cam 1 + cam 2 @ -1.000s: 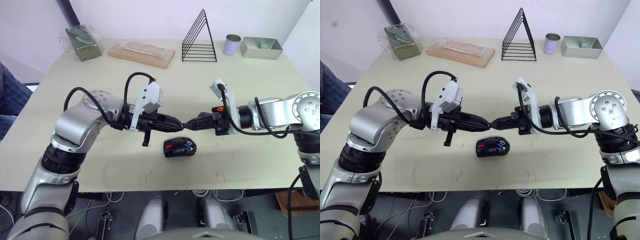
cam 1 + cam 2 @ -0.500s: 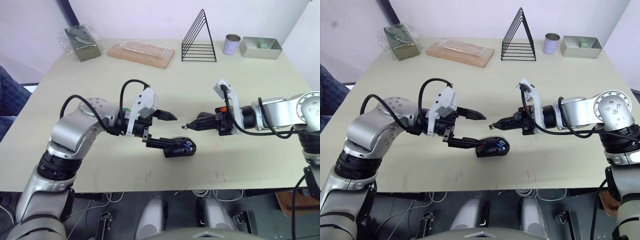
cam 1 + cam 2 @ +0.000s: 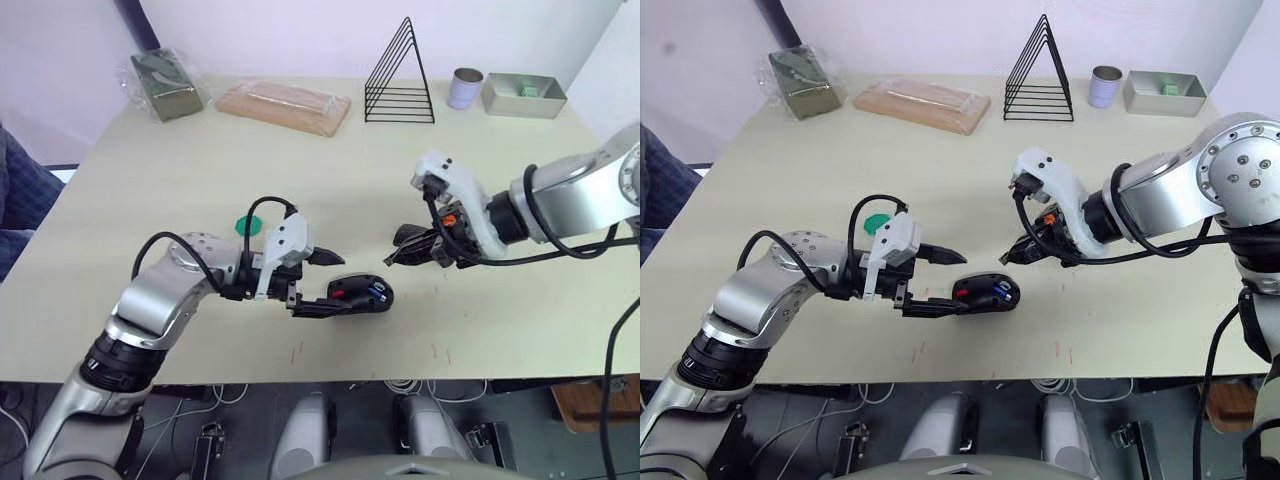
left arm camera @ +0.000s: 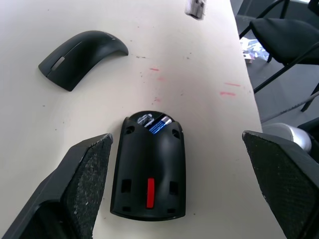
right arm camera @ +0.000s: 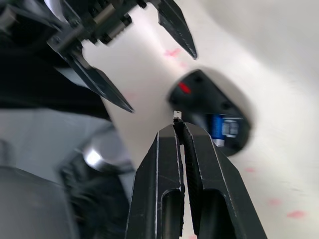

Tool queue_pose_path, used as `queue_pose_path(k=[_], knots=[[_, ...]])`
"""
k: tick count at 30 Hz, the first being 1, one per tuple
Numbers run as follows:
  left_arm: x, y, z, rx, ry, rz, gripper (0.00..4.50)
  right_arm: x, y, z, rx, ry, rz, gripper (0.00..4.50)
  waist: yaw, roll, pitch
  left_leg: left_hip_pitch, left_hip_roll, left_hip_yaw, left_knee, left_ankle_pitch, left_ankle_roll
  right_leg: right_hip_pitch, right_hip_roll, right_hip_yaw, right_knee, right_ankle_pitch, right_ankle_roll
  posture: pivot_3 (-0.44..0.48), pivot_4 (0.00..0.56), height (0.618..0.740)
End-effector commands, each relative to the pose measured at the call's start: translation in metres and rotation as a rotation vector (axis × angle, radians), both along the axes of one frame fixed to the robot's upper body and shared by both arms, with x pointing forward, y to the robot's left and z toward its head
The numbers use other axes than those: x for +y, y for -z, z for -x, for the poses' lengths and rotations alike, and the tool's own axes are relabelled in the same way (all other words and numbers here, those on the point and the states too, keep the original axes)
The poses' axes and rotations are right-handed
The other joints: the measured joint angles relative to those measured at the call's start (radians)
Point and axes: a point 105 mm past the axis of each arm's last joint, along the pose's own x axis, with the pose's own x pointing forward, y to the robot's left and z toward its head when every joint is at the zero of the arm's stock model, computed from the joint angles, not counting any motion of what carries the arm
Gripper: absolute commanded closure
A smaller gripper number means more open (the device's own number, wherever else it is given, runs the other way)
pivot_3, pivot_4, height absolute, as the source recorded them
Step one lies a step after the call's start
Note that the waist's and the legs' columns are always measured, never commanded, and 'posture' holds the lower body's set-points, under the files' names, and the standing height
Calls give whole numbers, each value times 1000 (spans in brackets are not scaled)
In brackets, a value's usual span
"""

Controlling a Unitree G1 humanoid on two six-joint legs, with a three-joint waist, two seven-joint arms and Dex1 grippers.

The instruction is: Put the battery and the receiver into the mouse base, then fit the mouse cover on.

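The left gripper (image 3: 322, 283), spread wide, brackets the mouse base (image 3: 360, 295). The right gripper (image 5: 178, 121) pinches what looks like the receiver (image 5: 176, 115); misaligned, it could drop.

A wide, pale beige table (image 3: 150, 190) fills most of the scene, with small red marks near its front edge. Behind it rises a plain, light lilac-white wall (image 3: 300, 30), with a dark vertical strip (image 3: 130, 25) at its left. Below the front edge, a grey floor (image 3: 250, 420) holds loose cables. Beside the table stands a black chair (image 4: 284, 35). Light is even and soft.
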Motion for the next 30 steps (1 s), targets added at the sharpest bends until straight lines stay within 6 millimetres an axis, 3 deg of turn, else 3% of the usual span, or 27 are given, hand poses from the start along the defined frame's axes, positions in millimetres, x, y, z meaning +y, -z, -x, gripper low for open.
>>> queue_pose_path(k=[1, 4, 17, 30], knots=[[1, 8, -2, -35, 15, -24, 54, 14, -12, 4, -144, -114, 127, 4500, -5, 1, 1, 0, 0, 1, 0, 0, 0, 0, 0, 1, 0, 0, 0, 0, 150, 740], [0, 12, -6, -49, 9, -29, 54, 21, -9, 3, -175, -168, 217, 4500, -5, 1, 0, 0, 1, 2, -1, 0, 0, -3, 1, 1, 1, 2, 3, 0, 150, 740], [-6, 30, -10, -87, 50, -66, 54, 36, -6, -9, -155, -239, 256, 4500, -4, 1, 0, -3, -3, 1, -1, 0, 0, -5, 0, 0, 2, 2, 4, 0, 150, 740], [-21, 46, -16, -117, 66, -105, 54, 36, 6, -12, -123, -251, 267, 4500, -4, 1, 0, -3, -4, 0, 0, 0, 0, -5, 0, 0, 2, 2, 4, 0, 150, 740]])
